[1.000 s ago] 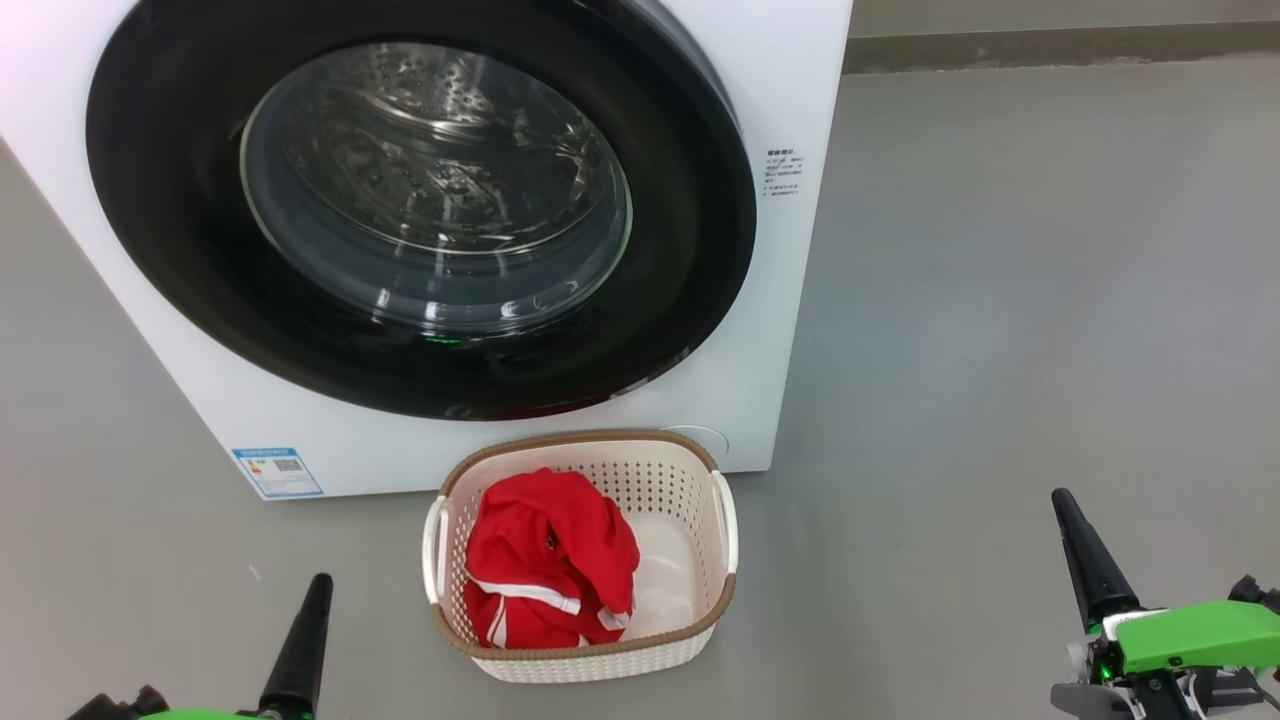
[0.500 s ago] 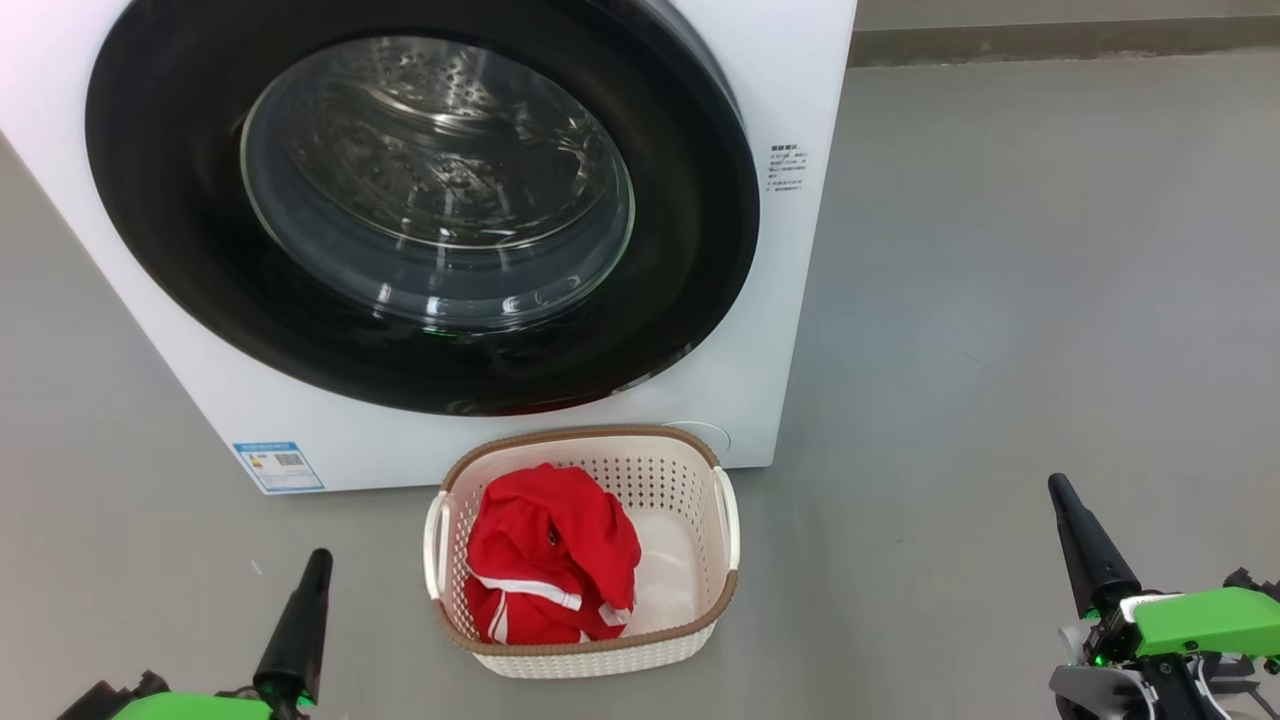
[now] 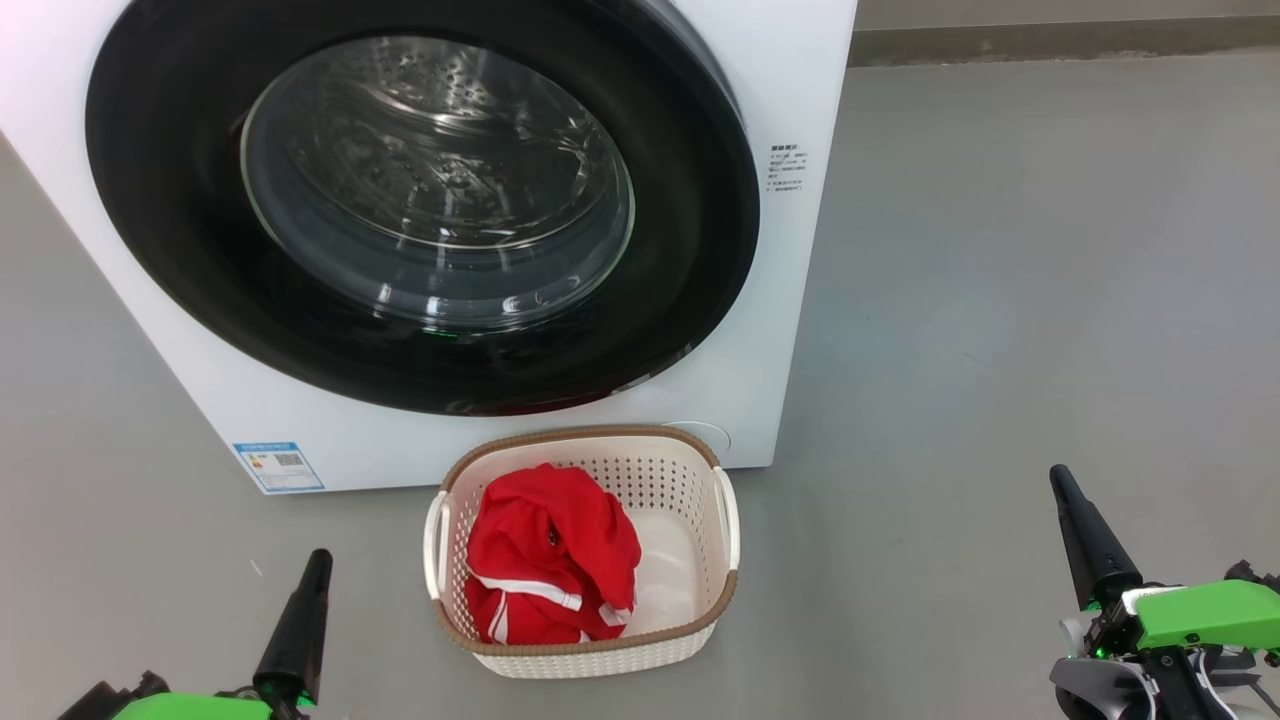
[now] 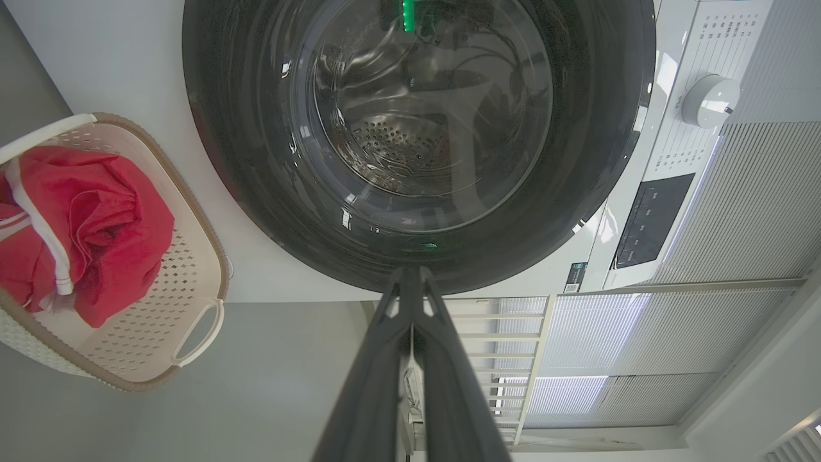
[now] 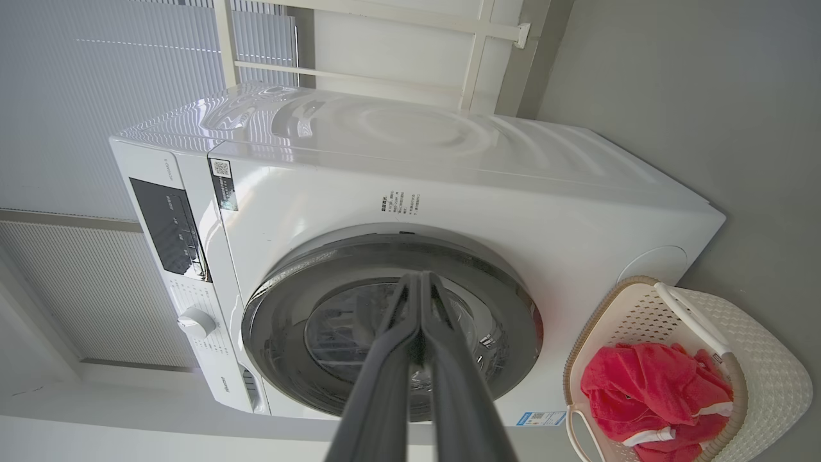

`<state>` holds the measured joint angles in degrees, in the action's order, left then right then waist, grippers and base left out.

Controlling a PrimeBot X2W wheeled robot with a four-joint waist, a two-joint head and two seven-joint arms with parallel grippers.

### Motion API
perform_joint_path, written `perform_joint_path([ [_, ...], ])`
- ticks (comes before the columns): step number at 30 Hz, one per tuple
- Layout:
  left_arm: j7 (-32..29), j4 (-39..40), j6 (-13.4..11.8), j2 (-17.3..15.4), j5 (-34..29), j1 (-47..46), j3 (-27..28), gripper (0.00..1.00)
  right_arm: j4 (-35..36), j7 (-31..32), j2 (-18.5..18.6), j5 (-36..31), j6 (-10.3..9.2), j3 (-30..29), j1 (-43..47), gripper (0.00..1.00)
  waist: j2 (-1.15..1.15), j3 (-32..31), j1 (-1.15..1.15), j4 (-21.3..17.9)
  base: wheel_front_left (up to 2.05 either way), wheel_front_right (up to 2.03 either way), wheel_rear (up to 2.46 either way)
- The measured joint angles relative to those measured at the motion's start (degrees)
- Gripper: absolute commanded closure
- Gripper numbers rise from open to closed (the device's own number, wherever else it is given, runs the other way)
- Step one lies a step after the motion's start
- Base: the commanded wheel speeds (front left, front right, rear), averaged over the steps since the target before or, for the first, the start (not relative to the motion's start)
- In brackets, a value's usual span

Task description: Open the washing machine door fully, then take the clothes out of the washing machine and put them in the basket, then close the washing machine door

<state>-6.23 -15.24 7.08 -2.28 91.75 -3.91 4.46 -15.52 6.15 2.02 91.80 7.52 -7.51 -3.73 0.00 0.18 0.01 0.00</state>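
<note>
the machine stands at the far left of the floor, its front turned toward the robot. the door lies flat against that front, with no gap visible along its black rim, so it looks shut; whether the latch has caught i cannot tell. through the glass the steel drum shows no red in it.

the basket sits on the floor just near of the machine's lower edge, below the door and between the two hands. the clothes lie bunched in its left half, below the rim, in a heap with no clear long axis; the right half is bare.

by the look of things all three steps are done, and any coming move would turn on the door alone, say a press to seat it. the door lies far and to the right of the left hand, and far and well to the left of the right hand. the left hand is the nearer to both door and basket.

both hands point away toward the machine, low and near, well apart from everything. each has its fingers pressed together and holds and touches nothing.
</note>
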Motion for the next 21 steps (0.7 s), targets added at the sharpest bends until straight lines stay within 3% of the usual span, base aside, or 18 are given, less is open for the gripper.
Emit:
perform_joint_path([
  [21,0.0,0.0,0.0,0.0,0.0,0.0,0.0,1.00,0.0,0.0,0.0,0.0,0.00,0.0,0.0,1.00,0.00,0.0,0.00,0.0,0.00,0.00,0.00],
])
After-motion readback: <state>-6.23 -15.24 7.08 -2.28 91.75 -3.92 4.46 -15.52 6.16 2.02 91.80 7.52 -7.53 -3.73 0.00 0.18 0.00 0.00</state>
